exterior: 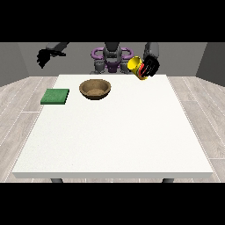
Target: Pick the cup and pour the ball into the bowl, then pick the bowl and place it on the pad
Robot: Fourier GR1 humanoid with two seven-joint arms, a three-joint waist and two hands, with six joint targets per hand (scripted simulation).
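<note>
A yellow cup (135,66) is held up above the table's far right part, tilted with its mouth towards the view's left. The hand at the view's right (150,66) has its fingers curled round it. A brown bowl (95,88) stands on the white table (114,132) near the far edge, to the left of the cup and lower. A green pad (55,96) lies flat at the table's far left. The hand at the view's left (44,56) hangs in the air beyond the table's left corner, holding nothing. No ball shows.
The robot's torso (112,59) stands behind the table's far edge, between the two arms. A wooden floor surrounds the table.
</note>
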